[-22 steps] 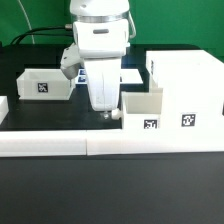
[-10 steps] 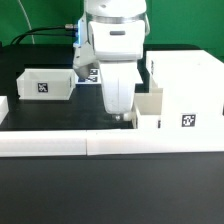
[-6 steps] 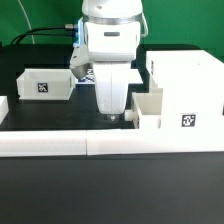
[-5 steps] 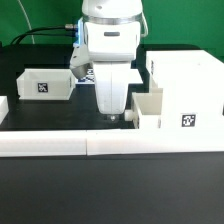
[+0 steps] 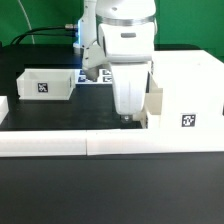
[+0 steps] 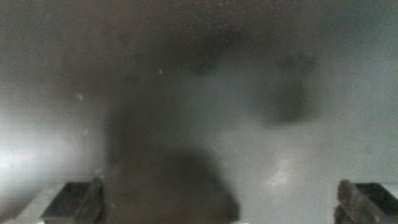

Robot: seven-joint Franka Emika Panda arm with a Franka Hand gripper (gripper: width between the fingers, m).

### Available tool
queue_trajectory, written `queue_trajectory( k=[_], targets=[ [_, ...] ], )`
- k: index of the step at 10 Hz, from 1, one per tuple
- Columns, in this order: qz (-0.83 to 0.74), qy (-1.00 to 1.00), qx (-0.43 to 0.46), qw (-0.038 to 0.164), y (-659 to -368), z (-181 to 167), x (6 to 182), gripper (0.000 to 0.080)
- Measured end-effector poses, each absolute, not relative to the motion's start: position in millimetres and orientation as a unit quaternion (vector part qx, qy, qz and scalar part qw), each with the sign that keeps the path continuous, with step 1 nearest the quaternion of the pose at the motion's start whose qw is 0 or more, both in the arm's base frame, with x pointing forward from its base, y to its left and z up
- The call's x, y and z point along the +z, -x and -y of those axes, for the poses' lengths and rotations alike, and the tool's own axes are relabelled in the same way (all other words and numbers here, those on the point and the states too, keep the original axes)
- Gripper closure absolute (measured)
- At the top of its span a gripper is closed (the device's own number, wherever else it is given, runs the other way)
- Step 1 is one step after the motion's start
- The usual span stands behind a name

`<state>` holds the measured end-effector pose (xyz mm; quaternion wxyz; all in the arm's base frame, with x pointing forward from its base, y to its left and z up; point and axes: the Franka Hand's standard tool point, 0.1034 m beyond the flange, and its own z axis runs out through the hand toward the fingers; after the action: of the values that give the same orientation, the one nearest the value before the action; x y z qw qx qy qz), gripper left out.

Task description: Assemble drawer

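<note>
The big white cabinet shell (image 5: 186, 88) stands at the exterior view's right, with a tag on its front. One small tray (image 5: 156, 106) sits partly inside the shell's open side, and only a narrow part of it shows. My gripper (image 5: 126, 118) hangs low right beside that tray, at its outer wall. In the wrist view the gripper (image 6: 221, 205) has its fingers (image 6: 75, 200) far apart with nothing between them; the rest of that view is a close grey blur. The second small tray (image 5: 45, 83) lies at the left, apart from the gripper.
A long low white border bar (image 5: 110, 143) runs along the front of the black table. The marker board (image 5: 93, 75) lies behind the arm. A short white bar end (image 5: 3, 108) sits at the far left.
My gripper has moved toward the exterior view's right. The tray beside it has slid further into the cabinet shell, so less of it shows.
</note>
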<state>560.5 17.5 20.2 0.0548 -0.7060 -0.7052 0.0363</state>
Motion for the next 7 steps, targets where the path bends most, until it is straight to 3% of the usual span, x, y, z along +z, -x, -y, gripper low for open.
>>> queue_trajectory(
  k=[7],
  targets=[
    [0.685,0.725,0.047,0.060,-558.9,-19.5,17.6,0.0150]
  ],
)
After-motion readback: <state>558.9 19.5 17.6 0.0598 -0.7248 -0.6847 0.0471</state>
